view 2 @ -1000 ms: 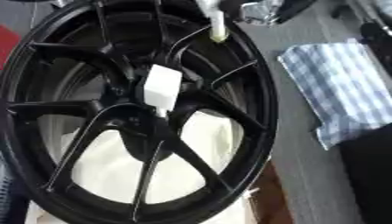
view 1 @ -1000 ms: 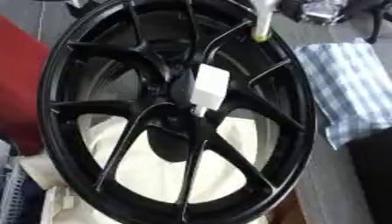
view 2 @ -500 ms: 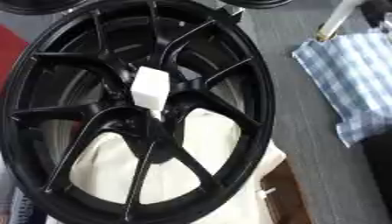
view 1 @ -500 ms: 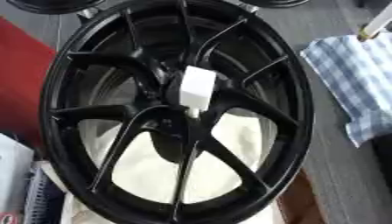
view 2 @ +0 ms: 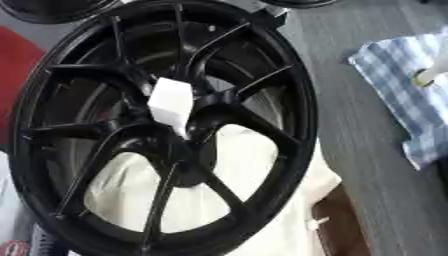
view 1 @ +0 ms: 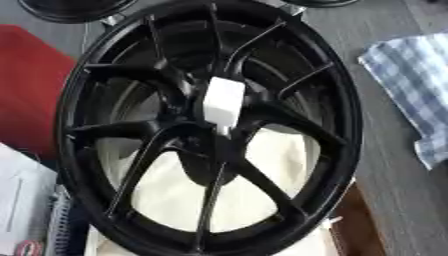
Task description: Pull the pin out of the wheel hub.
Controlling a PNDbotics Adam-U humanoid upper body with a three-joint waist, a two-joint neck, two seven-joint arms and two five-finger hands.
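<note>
A black multi-spoke wheel (view 1: 210,130) fills most of both views, lying tilted on a cream cloth (view 1: 188,192) that shows through its lower spokes. The pin (view 1: 222,102), a white block-shaped piece, sits at the wheel hub (view 1: 206,132) where the spokes meet, upright and leaning slightly, its lower end going down into the hub. To the right, on the grey desk (view 2: 350,125), lies a blue-and-white checked cloth (view 1: 416,95). In the right eye view a pale rounded tip with a yellowish rim (view 2: 429,75) shows at the right edge over the checked cloth; I cannot tell whether it belongs to a hand. Neither hand is clearly visible, so their pose and whether they are released or clenched cannot be told. A red surface (view 1: 31,95) lies at the desk's left edge.
</note>
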